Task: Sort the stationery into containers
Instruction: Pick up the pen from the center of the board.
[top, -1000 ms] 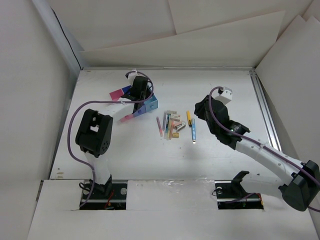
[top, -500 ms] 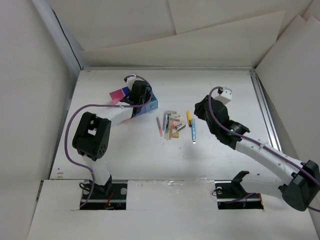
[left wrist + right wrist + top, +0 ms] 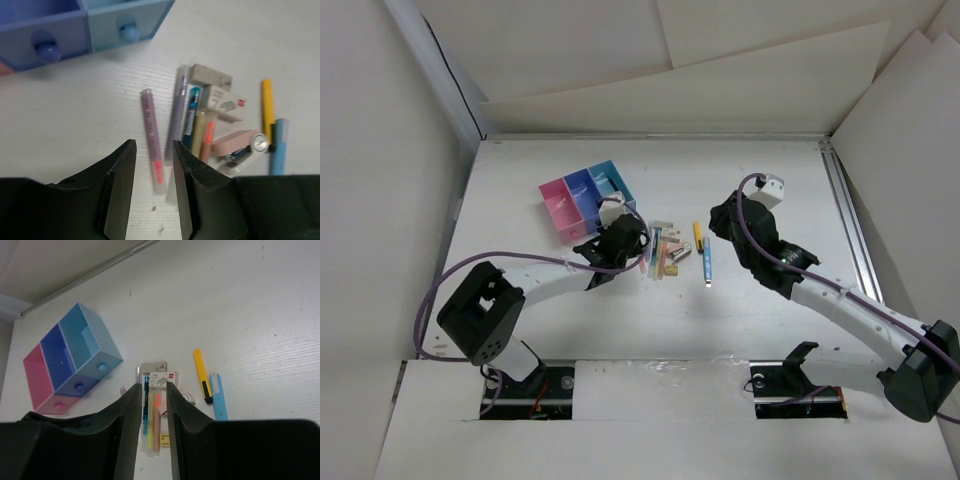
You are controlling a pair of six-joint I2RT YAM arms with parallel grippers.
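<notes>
1. White tabletop [image 3: 650,320] carries everything; both arms reach out over it from the near edge.
2. We see the left gripper [image 3: 153,150] just left of the stationery pile [image 3: 663,252]; its fingers are released with a modest gap and grasp nothing; in its wrist view a lilac pen [image 3: 151,132] with an orange-red end lies flat on the table, seen through that gap.
3. The right gripper [image 3: 153,387] sits on the pile's right side, near the yellow pen [image 3: 698,235]; its fingers stand a narrow slit apart, and we see nothing held between them.
4. Beside the lilac pen lie a clear pen [image 3: 175,115] and a teal pen [image 3: 190,115], roughly parallel; a tan block [image 3: 212,76] and a white boxed eraser [image 3: 225,102] sit at the pile's far end; the yellow pen and a light blue pen [image 3: 707,262] lie slightly apart on the right.
5. Farthest, behind and left of the pile, stand three joined open-topped boxes in a row: pink box [image 3: 34,377], dark blue box [image 3: 59,357], light blue box [image 3: 82,337], each with a round knob on its front; a dark pen-like item lies in the light blue box, and the rest of the stationery we can see lies on the table outside them.
</notes>
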